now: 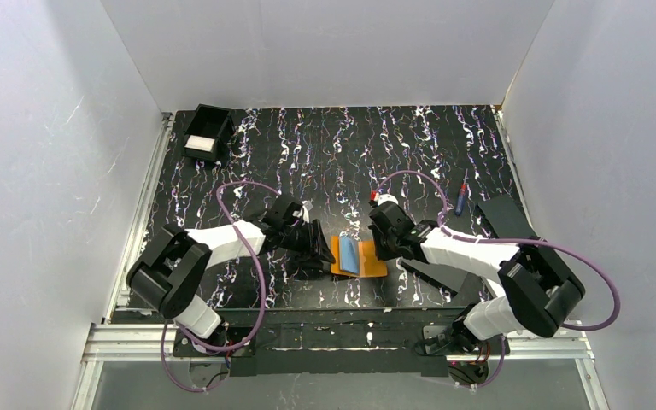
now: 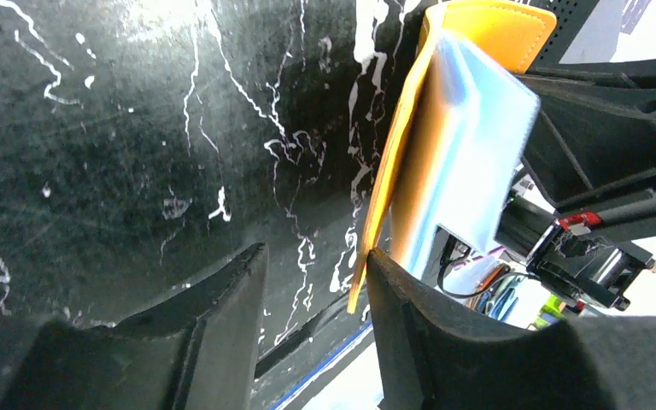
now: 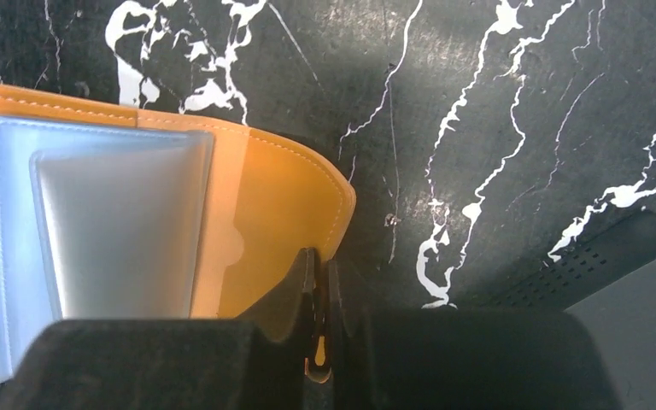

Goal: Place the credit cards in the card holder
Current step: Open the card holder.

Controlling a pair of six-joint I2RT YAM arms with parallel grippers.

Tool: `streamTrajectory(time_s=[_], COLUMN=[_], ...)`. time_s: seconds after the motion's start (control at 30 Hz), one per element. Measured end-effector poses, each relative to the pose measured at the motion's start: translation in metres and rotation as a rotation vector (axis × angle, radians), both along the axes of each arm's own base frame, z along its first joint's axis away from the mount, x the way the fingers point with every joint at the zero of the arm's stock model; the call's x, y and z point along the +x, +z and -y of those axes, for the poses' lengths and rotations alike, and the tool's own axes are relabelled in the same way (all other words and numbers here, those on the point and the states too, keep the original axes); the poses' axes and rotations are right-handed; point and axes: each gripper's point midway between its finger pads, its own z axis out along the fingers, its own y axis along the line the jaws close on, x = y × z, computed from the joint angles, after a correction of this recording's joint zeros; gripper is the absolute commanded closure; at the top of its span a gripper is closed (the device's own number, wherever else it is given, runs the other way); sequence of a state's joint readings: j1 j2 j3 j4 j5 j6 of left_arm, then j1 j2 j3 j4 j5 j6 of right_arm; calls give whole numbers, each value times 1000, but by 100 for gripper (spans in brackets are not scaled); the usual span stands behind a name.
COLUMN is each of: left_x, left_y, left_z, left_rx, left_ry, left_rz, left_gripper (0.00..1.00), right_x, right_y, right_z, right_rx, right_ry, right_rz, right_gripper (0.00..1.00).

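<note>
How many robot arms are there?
2. The left arm comes in from the left of the orange holder. The right arm comes in from its right. No other arm shows in any view.

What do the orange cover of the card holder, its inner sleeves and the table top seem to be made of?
The card holder has a cover that is probably smooth orange leather or an imitation, matte, with stitching along the edge. The sleeves look like thin clear plastic, pale blue-grey and glossy. The table top is black with white marble-like veins, slightly shiny; the material itself I cannot tell.
</note>
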State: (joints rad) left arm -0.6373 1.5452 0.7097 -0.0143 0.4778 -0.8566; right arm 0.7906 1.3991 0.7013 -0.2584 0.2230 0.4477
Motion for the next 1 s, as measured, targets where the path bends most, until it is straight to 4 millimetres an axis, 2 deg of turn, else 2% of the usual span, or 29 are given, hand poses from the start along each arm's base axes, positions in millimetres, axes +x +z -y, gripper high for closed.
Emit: streamTrajectory(time_s=[0.17, 0.33, 0.37, 0.5, 0.6, 0.73, 0.83, 0.93, 1.0], left_x=[0, 3, 3, 3, 7, 9, 6, 6, 6], left_y=[-14, -8, -7, -5, 1, 11, 19, 23, 22], left_z=[5, 12, 13, 15, 20, 28, 27, 25, 24], left_rx=[-6, -40, -46, -57, -72, -82, -79, -72, -64], left_ry=[2, -13, -16, -22, -34, -57, -65, -65, -63], left_rz=[-44, -37, -33, -33, -19, 27, 52, 68, 69], left_gripper=[56, 50, 52, 85, 94, 99, 100, 100, 100], right_x=[5, 8, 8, 9, 11, 10, 7, 3, 3], right_y=[-4, -3, -3, -3, -3, -3, -3, 4, 16], right_z=[-2, -5, -5, -7, -14, -17, -13, -6, -4], right_rx=[5, 17, 17, 23, 55, 71, 48, 2, -8], right_ry=[-9, -9, -9, -5, 5, 18, 28, 46, 58], right_rz=[7, 19, 19, 21, 25, 18, 2, -11, -5], right_gripper=[96, 96, 96, 93, 83, 64, 50, 42, 37])
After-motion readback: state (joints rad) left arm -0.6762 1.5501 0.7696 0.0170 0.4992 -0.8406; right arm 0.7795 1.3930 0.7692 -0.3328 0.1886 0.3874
